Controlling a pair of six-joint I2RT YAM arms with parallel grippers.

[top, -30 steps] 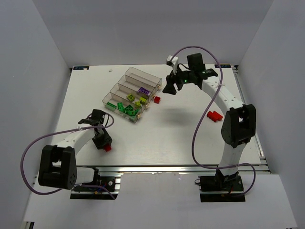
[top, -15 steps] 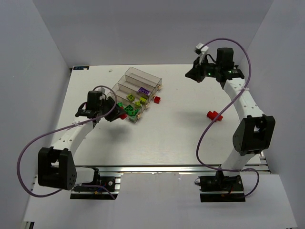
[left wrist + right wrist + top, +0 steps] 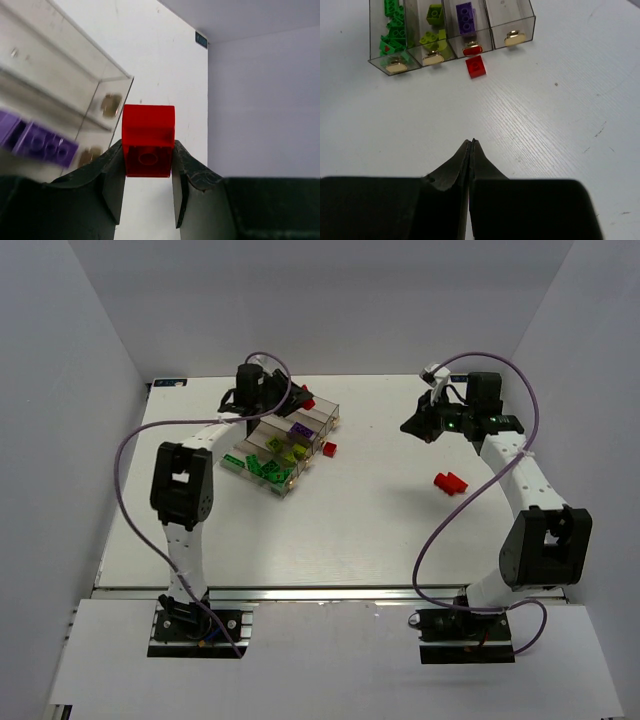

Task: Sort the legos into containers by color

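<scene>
Left gripper: the left gripper (image 3: 298,400) reaches over the far end of the containers (image 3: 283,397), pinching a red brick (image 3: 308,403) between its fingers.
Left wrist view alone: it shows the red brick's hollow underside, with one finger pressed on each flank. Blurred purple bricks (image 3: 42,142) lie in a bin below. The table (image 3: 150,50) meets the wall just beyond.
Right gripper: the right gripper (image 3: 471,143) is closed tight on nothing, above bare table.
Right wrist view alone: bin by bin there are green bricks (image 3: 392,30), lime bricks (image 3: 434,25), purple bricks, then a bare bin. A loose red brick (image 3: 475,66) lies just in front of the purple bin.
Top view alone: a red pair (image 3: 450,482) lies well apart from the containers, on the right.
Open room: there is wide bare table between the containers and the red pair. The walls (image 3: 60,390) stand close on the left, right and behind.
</scene>
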